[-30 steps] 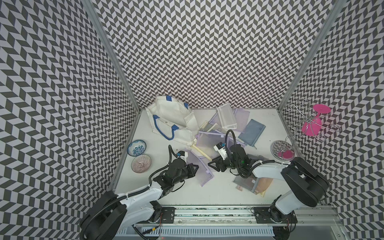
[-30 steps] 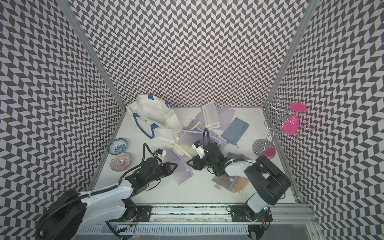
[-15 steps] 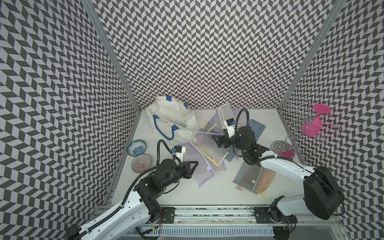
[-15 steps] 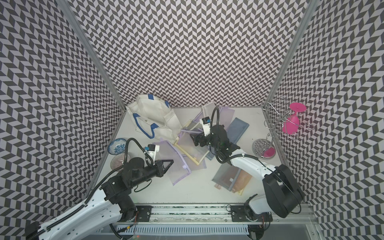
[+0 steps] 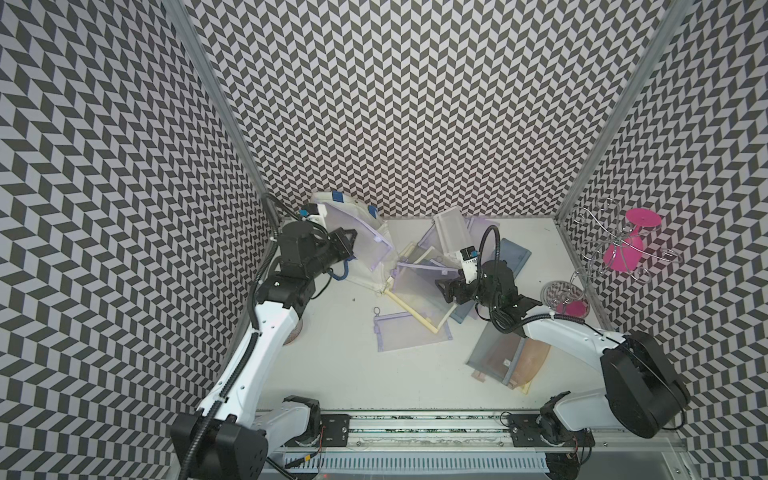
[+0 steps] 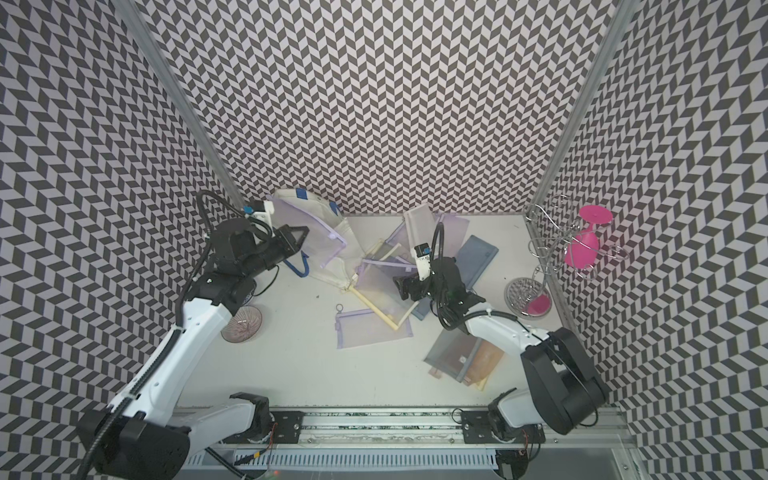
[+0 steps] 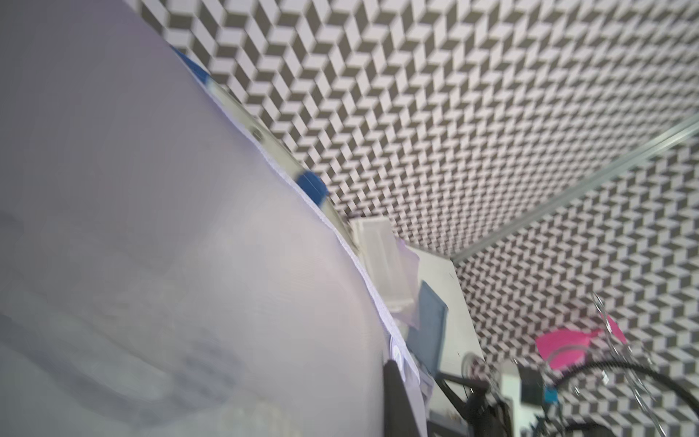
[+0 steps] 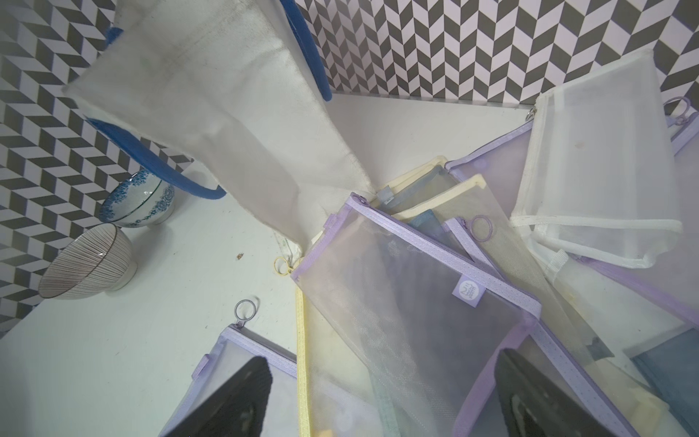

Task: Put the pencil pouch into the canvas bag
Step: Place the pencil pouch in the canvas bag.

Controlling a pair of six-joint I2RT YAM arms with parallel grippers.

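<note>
Left gripper [image 5: 350,240], pouch [image 5: 365,243] at canvas bag [image 5: 374,278]

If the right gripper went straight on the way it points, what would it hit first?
Probably the lavender mesh pouch topping the pile, framed between the open right gripper's fingers, though depth is unclear.

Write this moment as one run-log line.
left gripper: shut on purple mesh pouch | pouch: over canvas bag | right gripper: open above pouch pile

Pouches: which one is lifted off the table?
The purple mesh pouch clamped in the left gripper, up by the canvas bag; the others lie on the table.
</note>
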